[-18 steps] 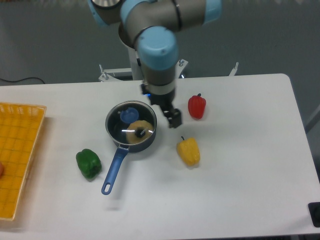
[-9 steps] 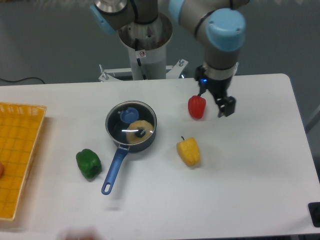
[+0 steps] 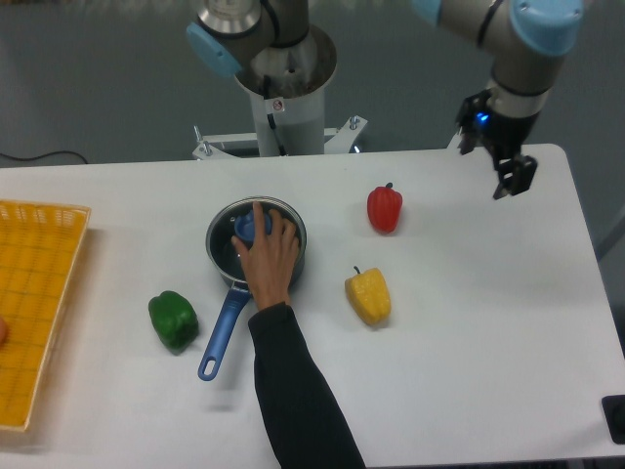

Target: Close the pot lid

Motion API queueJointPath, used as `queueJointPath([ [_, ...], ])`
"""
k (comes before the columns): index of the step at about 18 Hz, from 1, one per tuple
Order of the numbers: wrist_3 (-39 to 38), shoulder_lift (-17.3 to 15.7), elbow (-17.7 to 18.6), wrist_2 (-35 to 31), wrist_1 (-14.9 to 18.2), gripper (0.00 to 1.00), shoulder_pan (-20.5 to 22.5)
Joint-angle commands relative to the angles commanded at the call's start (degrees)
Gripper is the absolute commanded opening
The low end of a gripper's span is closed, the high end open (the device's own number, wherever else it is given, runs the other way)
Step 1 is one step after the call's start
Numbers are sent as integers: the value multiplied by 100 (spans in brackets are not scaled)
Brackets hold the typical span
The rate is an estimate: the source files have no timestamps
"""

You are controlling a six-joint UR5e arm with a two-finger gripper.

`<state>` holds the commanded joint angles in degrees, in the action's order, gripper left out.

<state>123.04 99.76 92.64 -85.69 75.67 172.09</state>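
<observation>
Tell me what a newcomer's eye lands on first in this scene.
A human hand in a dark sleeve reaches in from the bottom edge and rests on the pot lid, covering much of the pot at the table's centre. The gripper hangs far off over the table's back right corner. Three peppers ring the pot: green pepper, yellow pepper, red pepper.
</observation>
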Motion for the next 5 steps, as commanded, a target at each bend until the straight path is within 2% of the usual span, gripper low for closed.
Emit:
queueJointPath([
  [5, 115, -9, -18, 9, 9, 100, 158],
])
